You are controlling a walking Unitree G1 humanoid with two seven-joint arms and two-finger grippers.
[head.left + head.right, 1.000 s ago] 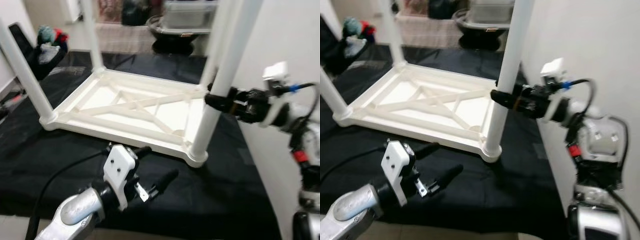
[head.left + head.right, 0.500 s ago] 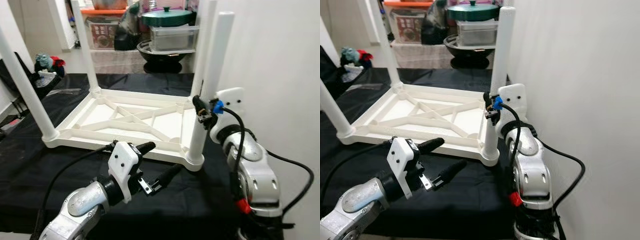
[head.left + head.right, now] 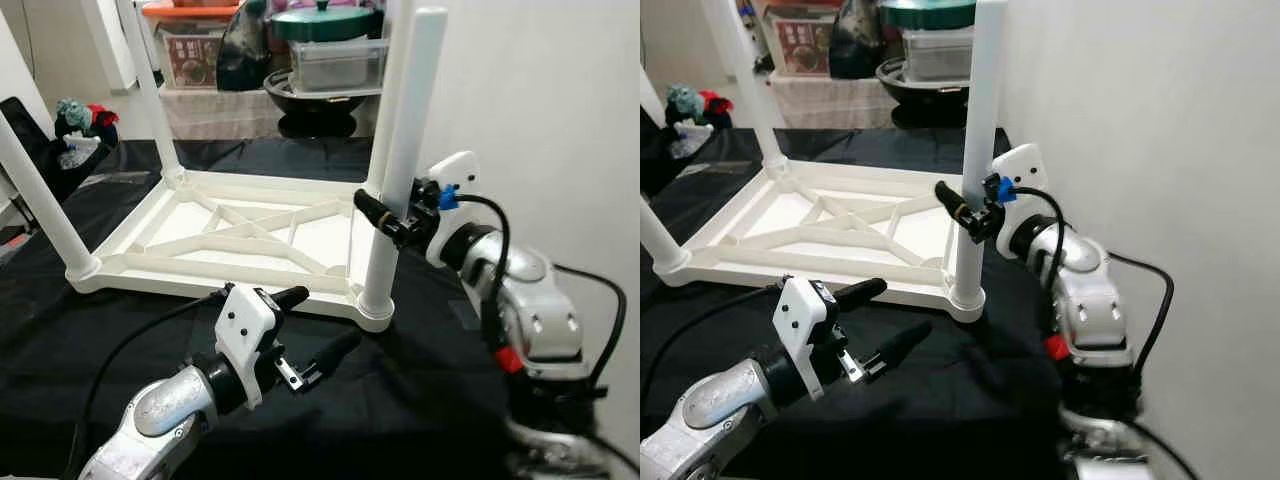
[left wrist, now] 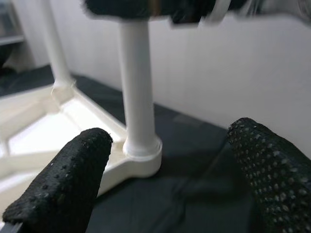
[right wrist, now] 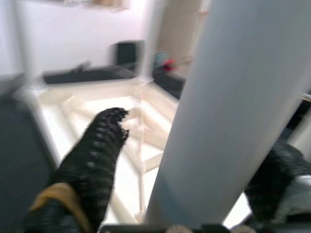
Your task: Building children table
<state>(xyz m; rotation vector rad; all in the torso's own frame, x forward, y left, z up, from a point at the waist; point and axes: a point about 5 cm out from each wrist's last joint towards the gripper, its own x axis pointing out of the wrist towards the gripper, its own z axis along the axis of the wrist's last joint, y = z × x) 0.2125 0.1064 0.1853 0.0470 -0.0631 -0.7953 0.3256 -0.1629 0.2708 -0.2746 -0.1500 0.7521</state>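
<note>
A white children's table (image 3: 240, 235) lies upside down on a black cloth, with its legs pointing up. My right gripper (image 3: 385, 212) is at the near right leg (image 3: 400, 150), about halfway up. The leg stands between its open fingers. In the right wrist view one finger (image 5: 95, 155) stands apart from the leg (image 5: 218, 111), and the other shows just past it. My left gripper (image 3: 315, 325) hovers open over the cloth in front of the table with nothing between its fingers (image 4: 73, 184). It faces the foot of that leg (image 4: 141, 145).
A white wall (image 3: 540, 90) runs close along the right. At the back stands a shelf with a clear box (image 3: 335, 65), a green lid (image 3: 320, 20) and a black bowl. A black chair with a toy (image 3: 75, 115) is at the far left. Bare black cloth (image 3: 420, 400) lies in front.
The view has shifted and sharpened. My right arm has swung in to the left while its gripper stays at the near right leg. The left gripper stays open in much the same place.
</note>
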